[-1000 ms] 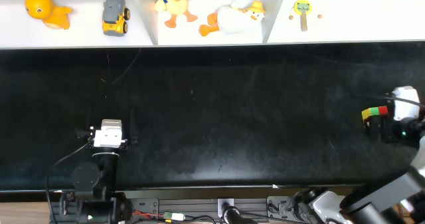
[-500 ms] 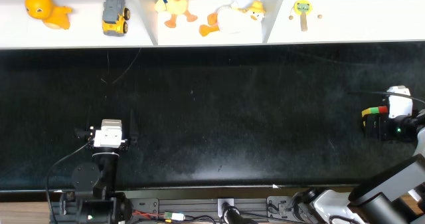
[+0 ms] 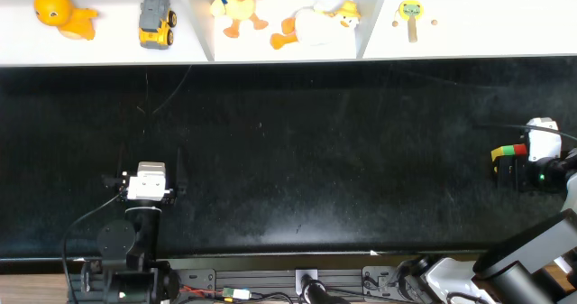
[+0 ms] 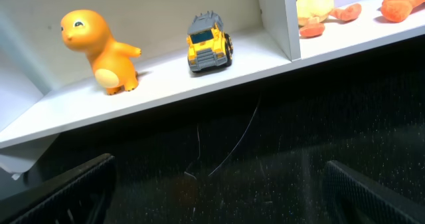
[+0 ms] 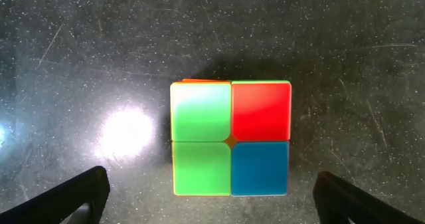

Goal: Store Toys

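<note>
A small cube (image 5: 230,137) with green, red and blue squares on top lies on the black table, seen at the far right in the top view (image 3: 508,150). My right gripper (image 5: 212,211) hangs directly over it, open, with the fingers (image 5: 66,197) wide apart on either side and not touching it. The right gripper (image 3: 518,170) sits at the table's right edge. My left gripper (image 4: 216,204) is open and empty, raised near the front left (image 3: 150,160), and it faces the white shelf (image 4: 166,84).
The shelf (image 3: 288,51) along the back holds an orange figure (image 3: 63,13), a yellow toy truck (image 3: 156,20), a yellow duck plush (image 3: 238,6), a white duck plush (image 3: 315,24) and a small green toy (image 3: 411,15). White dividers separate its compartments.
The right wrist has shifted slightly over the cube and then settled. The cube and the left arm have not moved.
</note>
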Controlling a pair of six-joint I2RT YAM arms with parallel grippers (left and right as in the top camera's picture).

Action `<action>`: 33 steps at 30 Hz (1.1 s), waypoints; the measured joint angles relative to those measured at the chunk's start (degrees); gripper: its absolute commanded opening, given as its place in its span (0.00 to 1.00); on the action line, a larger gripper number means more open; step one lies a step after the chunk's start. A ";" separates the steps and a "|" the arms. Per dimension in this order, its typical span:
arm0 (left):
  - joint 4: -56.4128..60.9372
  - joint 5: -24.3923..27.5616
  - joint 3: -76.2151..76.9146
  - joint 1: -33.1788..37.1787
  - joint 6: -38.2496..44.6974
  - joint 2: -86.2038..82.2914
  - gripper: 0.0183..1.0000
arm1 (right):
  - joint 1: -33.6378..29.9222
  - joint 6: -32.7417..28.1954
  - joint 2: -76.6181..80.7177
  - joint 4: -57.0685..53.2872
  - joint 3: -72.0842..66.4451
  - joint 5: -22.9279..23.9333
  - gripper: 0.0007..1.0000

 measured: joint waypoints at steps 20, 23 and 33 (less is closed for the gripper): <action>0.00 0.00 0.00 0.00 0.00 0.00 1.00 | 0.00 0.55 0.00 7.30 -4.20 0.28 1.00; 0.00 0.02 0.00 0.00 0.00 0.00 1.00 | 0.00 0.70 0.00 7.50 -4.20 -0.74 1.00; 0.00 0.02 0.00 0.00 0.00 0.00 1.00 | 0.00 1.68 0.00 7.54 -4.39 -3.10 1.00</action>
